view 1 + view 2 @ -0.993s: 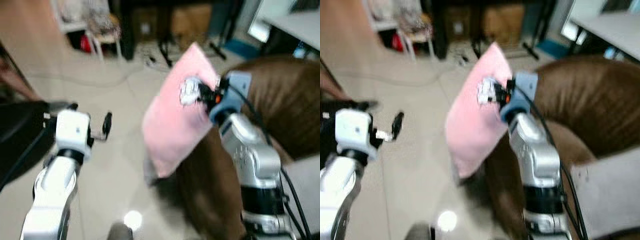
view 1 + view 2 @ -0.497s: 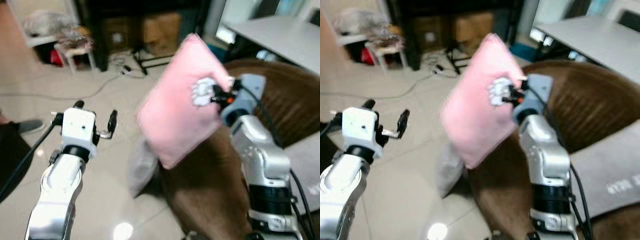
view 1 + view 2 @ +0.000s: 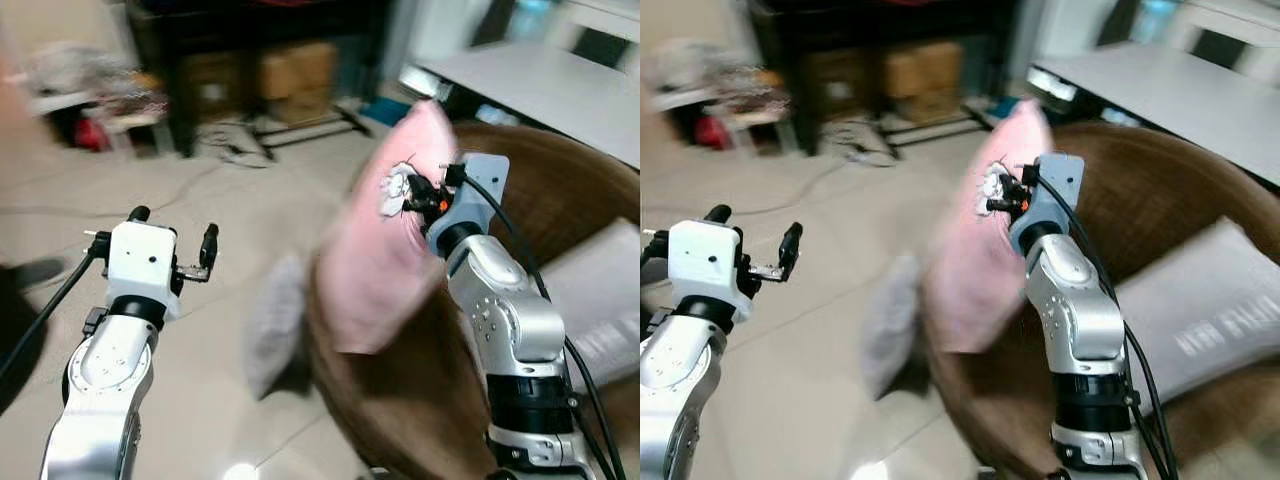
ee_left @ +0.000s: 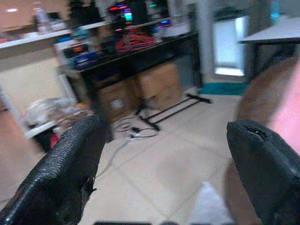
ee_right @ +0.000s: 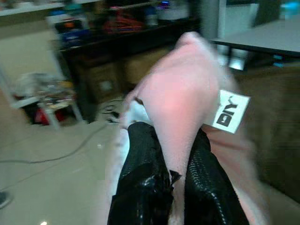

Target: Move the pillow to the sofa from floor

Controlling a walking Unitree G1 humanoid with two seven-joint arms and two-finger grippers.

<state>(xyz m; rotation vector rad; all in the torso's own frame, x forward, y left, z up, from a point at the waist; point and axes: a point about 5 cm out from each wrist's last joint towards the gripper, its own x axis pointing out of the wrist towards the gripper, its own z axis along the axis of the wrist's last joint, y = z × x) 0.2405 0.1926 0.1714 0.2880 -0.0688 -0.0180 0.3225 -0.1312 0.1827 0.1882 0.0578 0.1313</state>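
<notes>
Underfoot, the pale tiled floor (image 3: 210, 400) runs from the robot out toward the back of the room, with the brown sofa (image 3: 1160, 230) curving in on the robot's right. On its seat lies one grey cushion (image 3: 1200, 320) with white lettering. A second grey cushion (image 3: 272, 325) leans on the floor against the sofa's outer side.

There are two arms. The left gripper (image 3: 172, 240) is raised over the tiles, its two fingers spread apart with nothing between them. The right gripper (image 3: 408, 195) is clenched on the one pink pillow (image 3: 385, 250), which hangs in the air beside the sofa's arm, off the floor and not yet on the seat. It is blurred in both eye views.

Farther off, cables (image 3: 240, 150) trail across the floor before a dark shelf unit (image 4: 136, 51), with two cardboard boxes (image 4: 140, 91) beneath it. A white table (image 3: 1140, 85) stands beyond the sofa.

The right wrist view shows the black fingers (image 5: 140, 183) pinching a fold of the pink fabric, and a white tag (image 5: 228, 111) with dark print on the pillow. The left wrist view shows the wide gap between that gripper's fingers (image 4: 65, 173), the floor and boxes visible through it.
</notes>
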